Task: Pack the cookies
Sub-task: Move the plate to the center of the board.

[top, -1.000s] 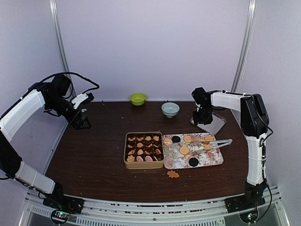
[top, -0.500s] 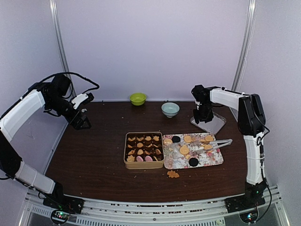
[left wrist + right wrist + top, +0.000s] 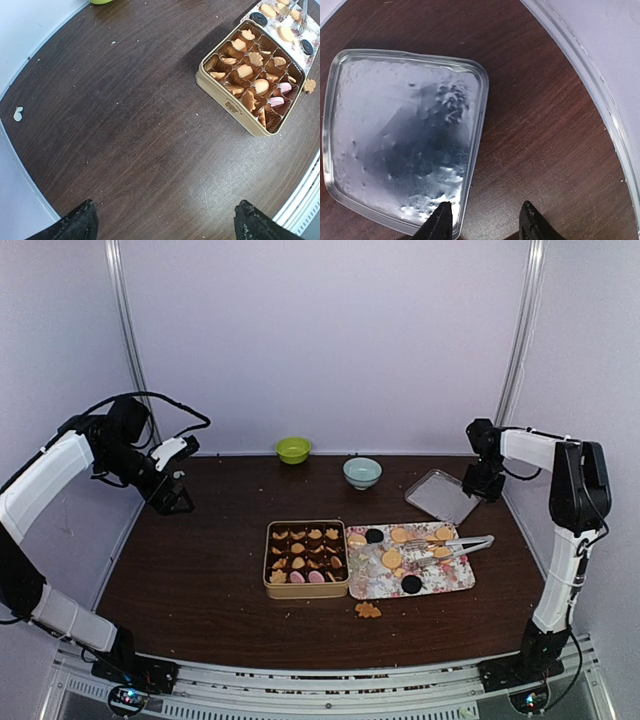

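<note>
cookies [image 3: 392,558]: one on the table [image 3: 200,570], more in the tin [image 3: 306,586] and on the flowery tray [image 3: 455,582]; between both hands, nearer the right | tongs [image 3: 460,543]: handle end toward the right hand | left hand [image 3: 170,495]: fingers wide apart, empty | right hand [image 3: 484,483]: fingers apart over the edge of the silver lid [image 3: 440,495], not gripping
</note>
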